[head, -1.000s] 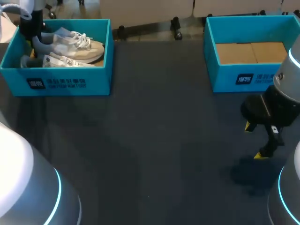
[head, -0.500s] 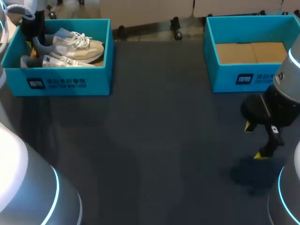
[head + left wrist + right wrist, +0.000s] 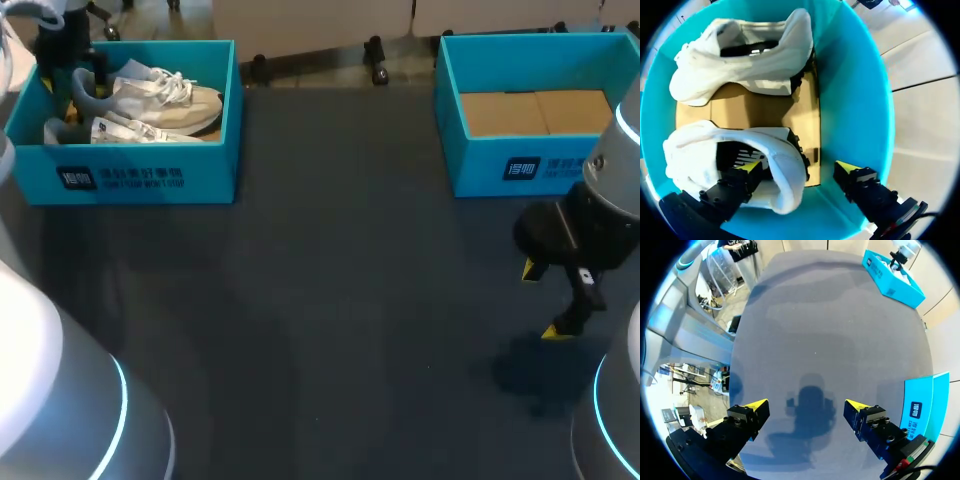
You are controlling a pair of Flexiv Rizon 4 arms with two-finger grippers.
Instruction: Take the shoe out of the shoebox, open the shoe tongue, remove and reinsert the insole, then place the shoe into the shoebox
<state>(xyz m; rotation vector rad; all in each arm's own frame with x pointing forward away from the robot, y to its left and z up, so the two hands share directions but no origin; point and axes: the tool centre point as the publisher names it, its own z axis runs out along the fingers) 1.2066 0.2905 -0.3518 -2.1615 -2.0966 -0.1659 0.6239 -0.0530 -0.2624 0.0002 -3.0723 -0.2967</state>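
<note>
The teal shoebox [image 3: 140,178] at the table's far left holds two white shoes [image 3: 160,98] side by side on its cardboard floor. My left gripper [image 3: 62,62] hangs over the box's left end. In the left wrist view that gripper [image 3: 799,167] is open. One finger sits in the mouth of the nearer shoe [image 3: 765,160], and the other stands clear of the heel, beside the box wall [image 3: 855,110]. The second shoe [image 3: 755,55] lies ahead of the fingers. My right gripper [image 3: 550,300] hovers open and empty over bare table, as the right wrist view also shows for that gripper [image 3: 806,404].
A second teal box [image 3: 500,170] with only a cardboard floor stands at the far right, just behind my right gripper. The dark table top [image 3: 330,300] stretches between the two boxes.
My left gripper has gone from nearly shut on the shoe's heel to wide open and has risen a little. The shoe has stayed where it was in the box. The right arm has not moved.
</note>
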